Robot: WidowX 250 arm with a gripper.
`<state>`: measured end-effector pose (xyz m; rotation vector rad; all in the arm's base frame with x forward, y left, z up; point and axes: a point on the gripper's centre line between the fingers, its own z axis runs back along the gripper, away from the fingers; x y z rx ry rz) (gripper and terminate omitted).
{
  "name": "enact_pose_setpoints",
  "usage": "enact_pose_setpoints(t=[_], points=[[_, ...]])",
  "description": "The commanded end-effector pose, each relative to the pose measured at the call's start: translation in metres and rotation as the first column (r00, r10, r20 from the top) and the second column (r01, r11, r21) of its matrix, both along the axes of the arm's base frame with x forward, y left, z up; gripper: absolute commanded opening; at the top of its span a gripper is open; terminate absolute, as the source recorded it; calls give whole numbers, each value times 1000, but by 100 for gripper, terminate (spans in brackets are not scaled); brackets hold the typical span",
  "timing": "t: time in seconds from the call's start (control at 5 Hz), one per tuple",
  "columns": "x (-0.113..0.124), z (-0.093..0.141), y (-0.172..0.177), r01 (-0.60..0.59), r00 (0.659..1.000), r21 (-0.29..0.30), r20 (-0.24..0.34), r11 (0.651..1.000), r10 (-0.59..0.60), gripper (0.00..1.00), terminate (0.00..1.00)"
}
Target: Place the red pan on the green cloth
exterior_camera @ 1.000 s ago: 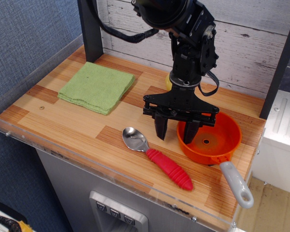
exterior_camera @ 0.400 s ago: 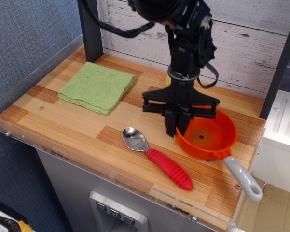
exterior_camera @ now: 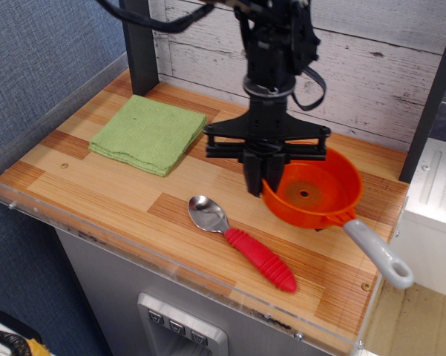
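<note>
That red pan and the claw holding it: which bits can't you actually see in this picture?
- red pan: near rim section hidden between the gripper fingers; underside faces away, so its gap above the table is unclear.
- Yellow object: almost wholly behind the gripper.
- Arm: upper part cut off by the top edge.

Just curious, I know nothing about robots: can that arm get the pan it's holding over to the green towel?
Probably yes. The tool grips the red pan by its rim, tilted up, and bare wood lies between it and the green cloth; the spoon sits nearer the front.
</note>
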<state>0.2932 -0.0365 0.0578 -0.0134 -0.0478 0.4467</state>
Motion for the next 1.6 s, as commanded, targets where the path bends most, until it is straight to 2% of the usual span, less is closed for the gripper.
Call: enact_pose_setpoints(t=[0.0, 0.2, 0.4, 0.8, 1.2, 1.4], points=[[-14, 35, 30, -88, 995, 13, 44, 996, 88, 0, 0], [-19, 43, 54, -116, 993, 76, 35, 990, 113, 0, 0], [-16, 46, 89, -157, 987, 88, 38, 984, 154, 0, 0], [-9, 41, 142, -240, 971, 102, 22, 965, 239, 0, 0], [-8, 26, 193, -324, 946, 77, 22, 943, 323, 0, 0], [-2, 16, 206, -344, 939, 63, 32, 937, 343, 0, 0]])
